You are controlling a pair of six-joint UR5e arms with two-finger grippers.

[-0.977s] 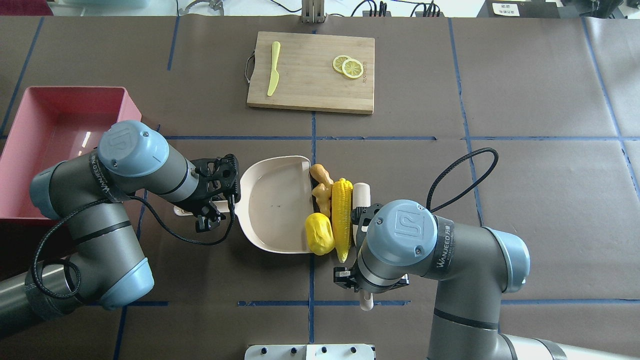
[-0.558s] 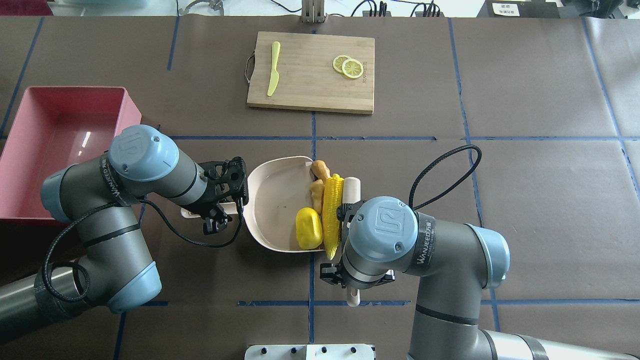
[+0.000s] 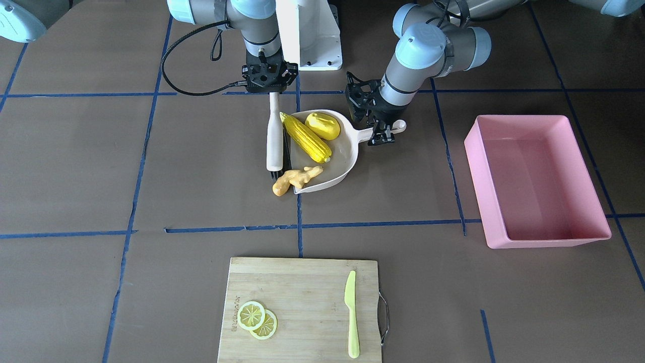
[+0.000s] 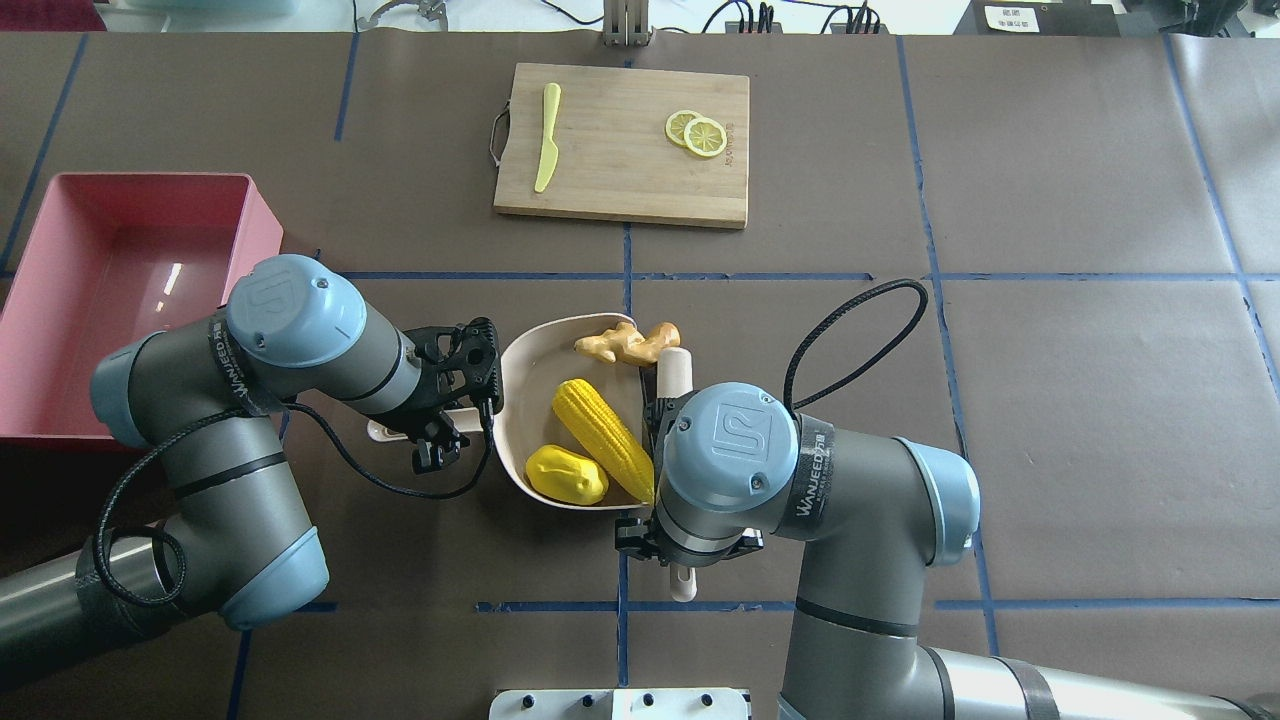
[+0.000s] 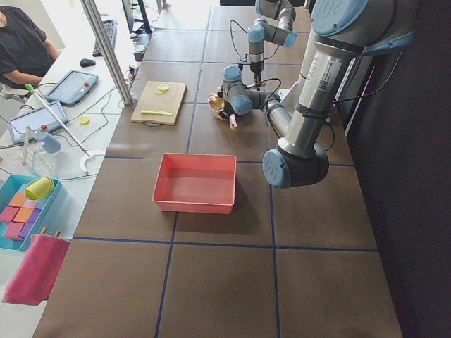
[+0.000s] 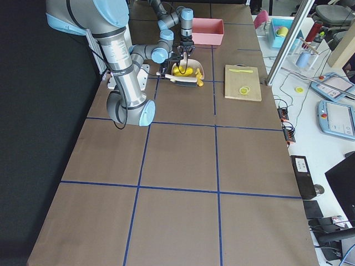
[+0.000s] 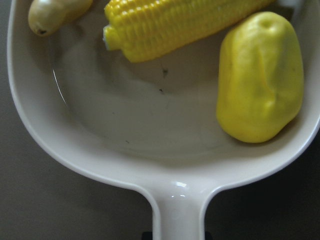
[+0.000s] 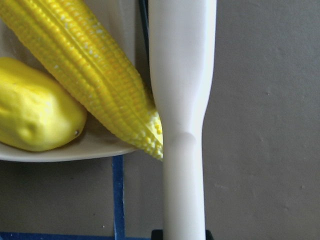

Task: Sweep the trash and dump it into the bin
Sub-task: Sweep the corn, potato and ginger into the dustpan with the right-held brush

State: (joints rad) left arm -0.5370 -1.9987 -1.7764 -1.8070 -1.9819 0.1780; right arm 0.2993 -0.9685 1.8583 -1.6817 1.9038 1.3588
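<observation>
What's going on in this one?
The left pincer grips the dustpan by its handle while the right pincer holds the brush along its open edge. The corn cob and yellow lump lie inside the dustpan; the ginger root straddles its lip. The pink bin holds nothing.

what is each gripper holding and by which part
The left gripper holds the cream dustpan by its handle; the right gripper holds the brush by its handle end.
</observation>
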